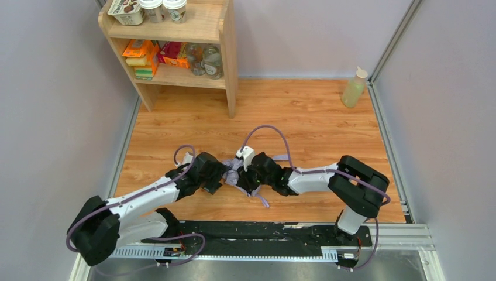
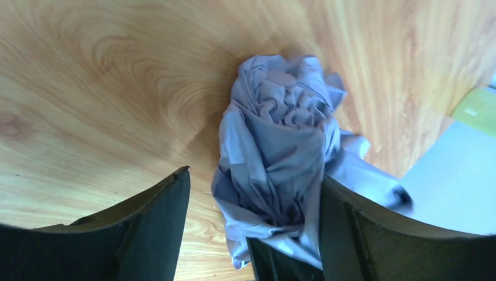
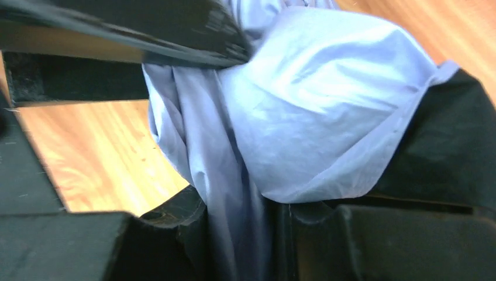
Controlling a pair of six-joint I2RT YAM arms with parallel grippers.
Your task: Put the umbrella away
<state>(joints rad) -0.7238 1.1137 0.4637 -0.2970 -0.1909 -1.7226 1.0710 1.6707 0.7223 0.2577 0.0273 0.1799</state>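
The umbrella (image 1: 236, 174) lies folded as a crumpled lilac bundle on the wooden floor, between my two grippers. My left gripper (image 1: 219, 177) stands open at its left end. In the left wrist view the bunched fabric (image 2: 281, 129) sits between the wide-apart fingers of the left gripper (image 2: 255, 175) and leans on the right one. My right gripper (image 1: 250, 178) is shut on the umbrella from the right. In the right wrist view a fold of the canopy (image 3: 316, 117) is pinched in the narrow gap of the right gripper (image 3: 240, 222). A lilac strap (image 1: 263, 200) trails toward the near edge. Ribs, shaft and handle are hidden.
A wooden shelf (image 1: 193, 52) with boxes, jars and cups stands at the back left. A pale green bottle (image 1: 354, 88) stands in the back right corner. The black mounting rail (image 1: 263, 234) runs along the near edge. Grey walls close both sides.
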